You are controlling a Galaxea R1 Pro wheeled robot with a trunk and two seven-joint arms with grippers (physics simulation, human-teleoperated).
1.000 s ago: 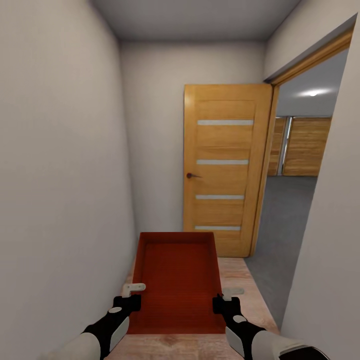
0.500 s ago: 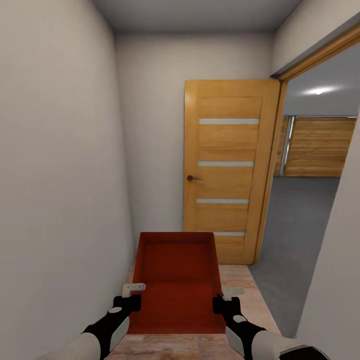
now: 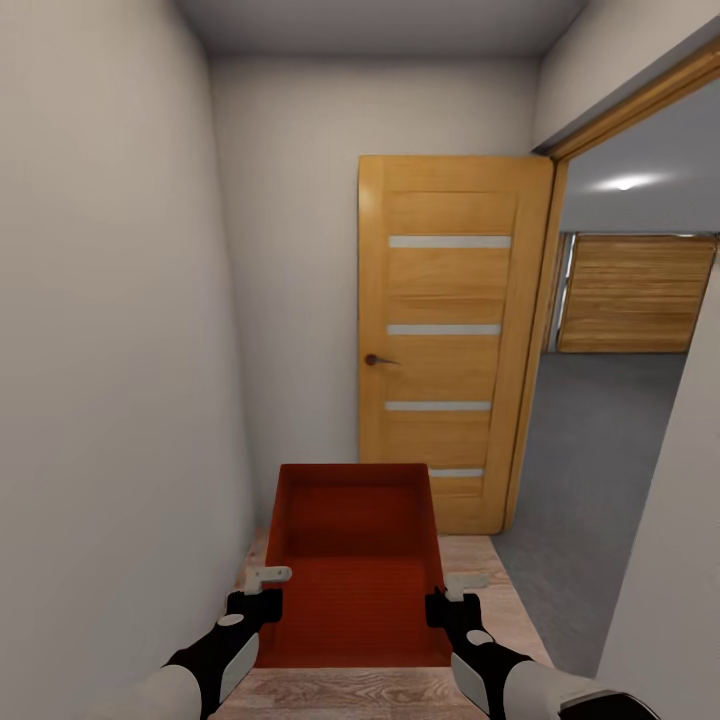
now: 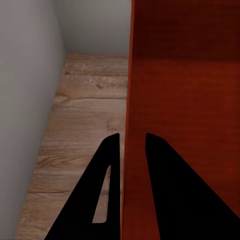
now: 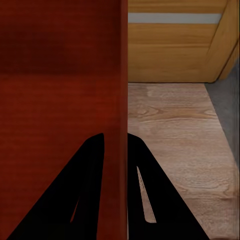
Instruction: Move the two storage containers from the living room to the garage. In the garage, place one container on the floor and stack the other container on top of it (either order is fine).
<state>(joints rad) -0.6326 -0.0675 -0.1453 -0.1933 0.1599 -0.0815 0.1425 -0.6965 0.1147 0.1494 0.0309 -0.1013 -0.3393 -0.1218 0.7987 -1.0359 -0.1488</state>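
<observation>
One red-orange open-top storage container (image 3: 355, 560) hangs in front of me over the light wood planks, held by its two long walls. My left gripper (image 3: 265, 592) is shut on its left wall (image 4: 180, 100), one finger on each side of it. In the same way my right gripper (image 3: 450, 596) is shut on the right wall (image 5: 60, 75). The container is empty. Through the doorway at the right I see the garage with its dark grey floor (image 3: 590, 450) and wood-panelled garage doors (image 3: 635, 295). The living room is out of view.
I am in a narrow white-walled corridor. A wooden door (image 3: 445, 340) stands open against the end wall just ahead. The left wall (image 3: 110, 400) runs close beside the container. The door frame (image 3: 535, 340) and a wall corner (image 3: 670, 560) bound the opening at the right.
The whole view has shifted: the door has slid slightly left and more of the garage opening shows, so the camera moved. Container and grippers keep the same place in the picture.
</observation>
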